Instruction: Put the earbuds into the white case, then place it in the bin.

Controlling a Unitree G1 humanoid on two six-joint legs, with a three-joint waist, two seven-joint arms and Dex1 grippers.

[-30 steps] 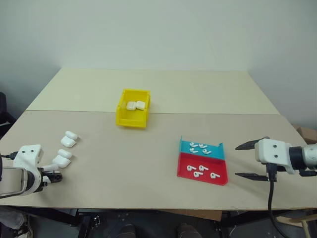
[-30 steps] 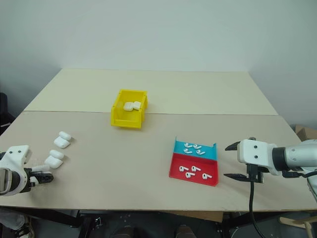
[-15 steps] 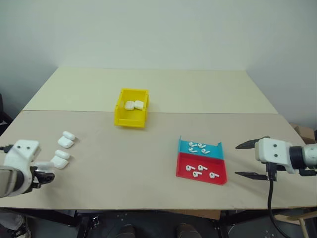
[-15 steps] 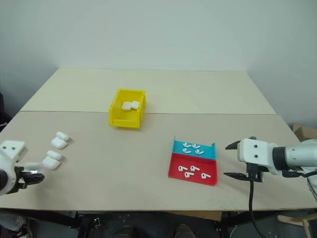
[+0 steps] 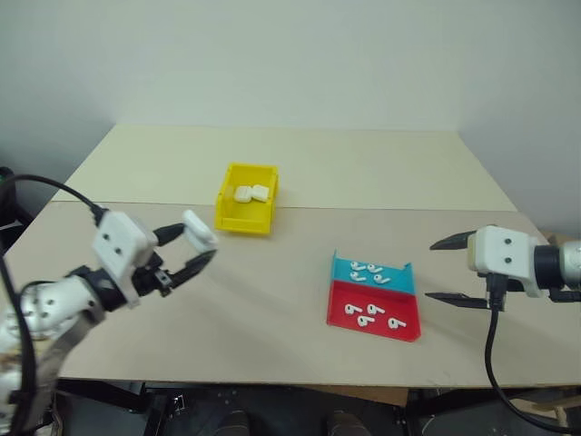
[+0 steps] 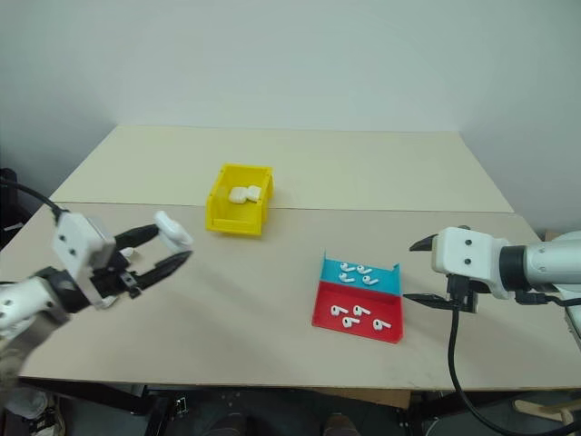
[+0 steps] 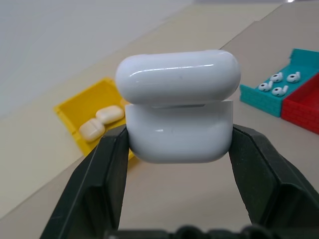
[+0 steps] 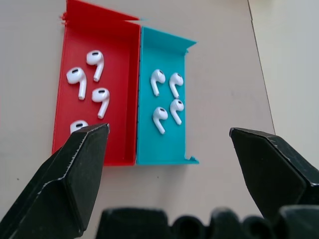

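Left end effector [image 5: 188,250] has come up off the near-left worktop edge and swung in toward the bin [image 5: 245,197], now clamped on a white case [image 5: 198,229], held above the surface just near-left of the bin; in the left wrist view the case [image 7: 178,105] sits between both fingers [image 7: 107,172] with its lid slightly ajar. Case pile that lay near-left of the bin a second ago is mostly hidden now behind the raised left arm, so can't say what is left there. Right end effector [image 5: 442,270] barely changed: jaws spread wide, holding nothing, hovering just right of the red-and-teal tray [image 5: 374,313]. Earbuds [image 8: 167,100] lie loose in the tray, four in the teal half, four in the red half; tray sits near-right of the bin. Bin holds two more white cases [image 5: 251,193]. Worktop [image 5: 272,300] is two beige panels butted together, the seam running just behind the bin's front lip. Plain pale wall [image 5: 290,54] behind the bin.
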